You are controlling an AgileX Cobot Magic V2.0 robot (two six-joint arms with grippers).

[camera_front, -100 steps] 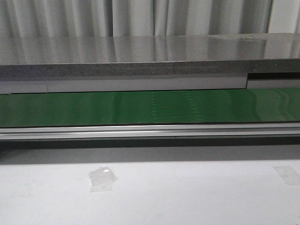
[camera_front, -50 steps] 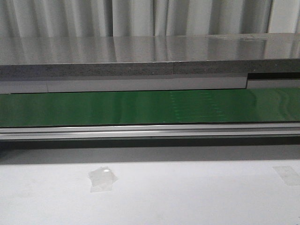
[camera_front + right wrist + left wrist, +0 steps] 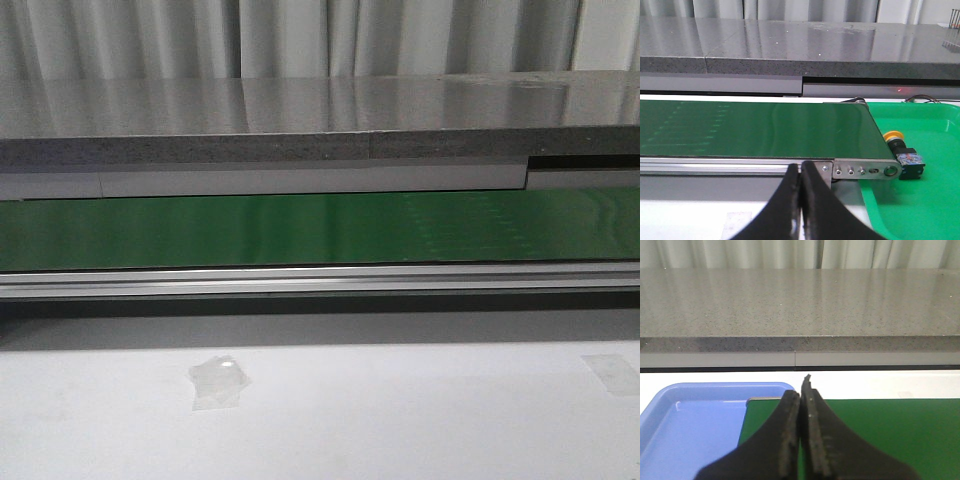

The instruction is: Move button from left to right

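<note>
The button (image 3: 900,149), with a yellow cap, a black body and a pale silvery-blue end, lies in the green tray (image 3: 930,205) right beside the end of the green conveyor belt (image 3: 765,130). It shows only in the right wrist view. My right gripper (image 3: 801,167) is shut and empty, in front of the belt's metal rail, left of the button and apart from it. My left gripper (image 3: 802,390) is shut and empty over the belt's other end (image 3: 880,435), next to a blue tray (image 3: 685,425). Neither gripper shows in the front view.
The belt (image 3: 300,230) runs across the front view behind a silver rail (image 3: 300,280). A grey stone counter (image 3: 300,110) stands behind it. Two pieces of clear tape (image 3: 218,380) (image 3: 612,372) lie on the white table. The blue tray holds nothing that I can see.
A faint ribbed pattern on the green belt has shifted to the right in the front view. Nothing else has moved.
</note>
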